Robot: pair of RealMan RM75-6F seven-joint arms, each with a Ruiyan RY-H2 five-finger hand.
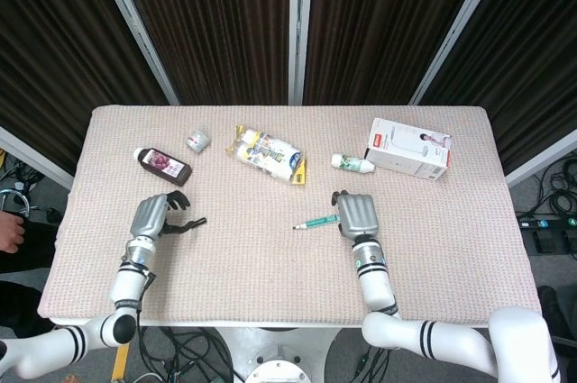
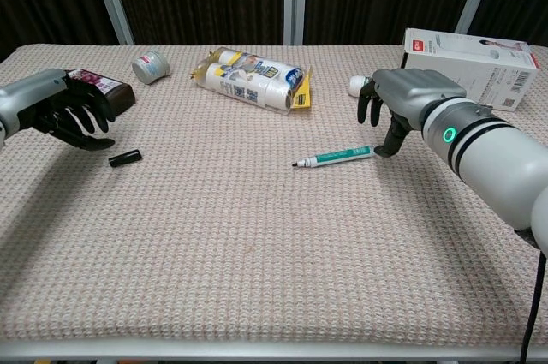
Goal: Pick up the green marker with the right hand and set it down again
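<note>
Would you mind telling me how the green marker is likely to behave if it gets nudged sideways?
The green marker looks slim and round, so it would probably roll. The knitted table cover may slow it. It seems stiff and light.

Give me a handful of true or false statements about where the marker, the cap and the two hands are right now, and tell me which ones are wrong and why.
1. The green marker lies flat on the table. True.
2. The right hand grips the marker and holds it in the air. False: the marker is down on the cloth, with the hand just beyond its rear end and its fingers apart.
3. A small black cap lies on the table near the left hand. True.
4. The marker rests on top of the white box. False: it lies on bare cloth, apart from the box.
5. The left hand holds the dark bottle. False: the bottle lies on the table beyond the hand, which holds nothing.
</note>
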